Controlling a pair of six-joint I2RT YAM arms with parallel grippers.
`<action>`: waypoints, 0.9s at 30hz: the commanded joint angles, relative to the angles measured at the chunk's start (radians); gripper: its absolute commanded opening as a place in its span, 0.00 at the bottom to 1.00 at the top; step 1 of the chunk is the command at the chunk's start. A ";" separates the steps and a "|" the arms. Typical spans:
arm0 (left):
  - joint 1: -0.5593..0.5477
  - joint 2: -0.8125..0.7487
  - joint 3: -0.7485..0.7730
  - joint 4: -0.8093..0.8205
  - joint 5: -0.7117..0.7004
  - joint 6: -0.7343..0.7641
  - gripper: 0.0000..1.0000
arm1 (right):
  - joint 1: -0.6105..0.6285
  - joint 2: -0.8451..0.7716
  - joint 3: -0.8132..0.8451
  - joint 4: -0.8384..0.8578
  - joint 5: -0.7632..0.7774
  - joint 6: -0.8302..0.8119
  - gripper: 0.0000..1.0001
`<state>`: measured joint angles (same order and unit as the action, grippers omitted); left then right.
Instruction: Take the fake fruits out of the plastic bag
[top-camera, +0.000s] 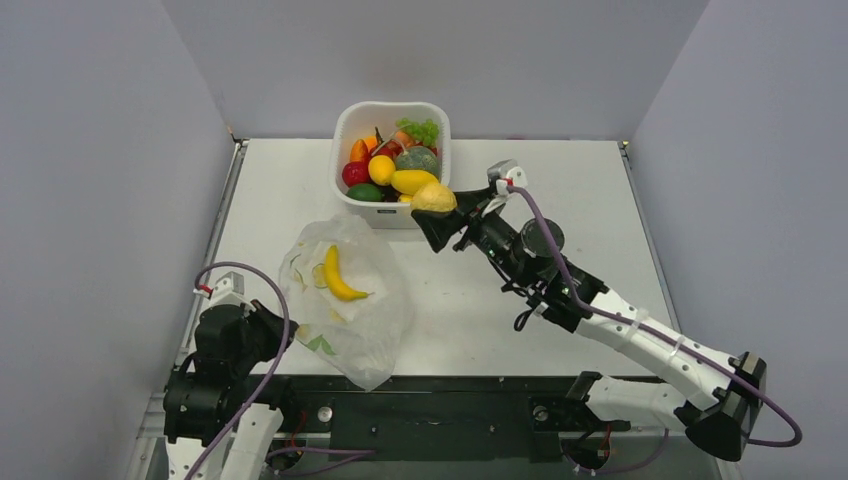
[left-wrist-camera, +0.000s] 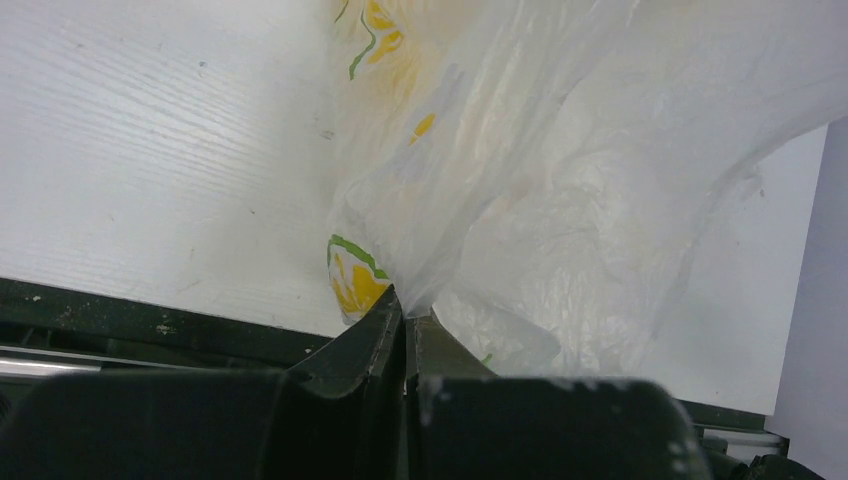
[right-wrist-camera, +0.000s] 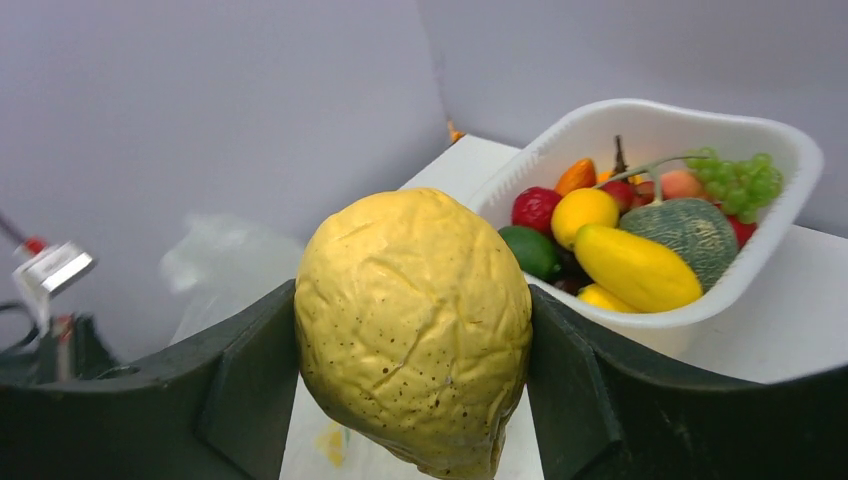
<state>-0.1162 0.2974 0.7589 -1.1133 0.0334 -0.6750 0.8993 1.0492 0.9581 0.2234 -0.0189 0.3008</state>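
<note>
The clear crinkly plastic bag (top-camera: 350, 310) lies on the table at the near left, with a yellow banana (top-camera: 338, 276) still inside. My left gripper (left-wrist-camera: 405, 315) is shut on a fold of the plastic bag (left-wrist-camera: 560, 190) at its near edge. My right gripper (top-camera: 440, 215) is shut on a wrinkled yellow lemon-like fruit (right-wrist-camera: 415, 325) and holds it in the air just in front of the white tub (top-camera: 345, 125). The lemon-like fruit (top-camera: 434, 198) hangs by the tub's near right corner.
The white tub (right-wrist-camera: 775, 215) at the back centre holds several fruits: a yellow oval one (top-camera: 412, 181), a round yellow one (top-camera: 381, 169), a green grape bunch (top-camera: 421, 130), a ribbed squash (right-wrist-camera: 690, 228), a red fruit (top-camera: 354, 173). Grey walls stand left, right and behind.
</note>
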 joint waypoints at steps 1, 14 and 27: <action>0.004 -0.046 0.049 -0.031 -0.066 -0.059 0.00 | -0.059 0.120 0.132 0.056 0.141 0.084 0.00; 0.005 -0.034 0.023 -0.053 0.040 -0.095 0.00 | -0.296 0.787 0.701 -0.018 0.032 0.228 0.00; 0.004 -0.038 0.005 -0.053 0.097 -0.116 0.00 | -0.432 1.398 1.459 -0.197 -0.102 0.351 0.22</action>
<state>-0.1162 0.2535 0.7609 -1.1793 0.0921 -0.7807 0.4820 2.3779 2.2318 0.0311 -0.0563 0.6151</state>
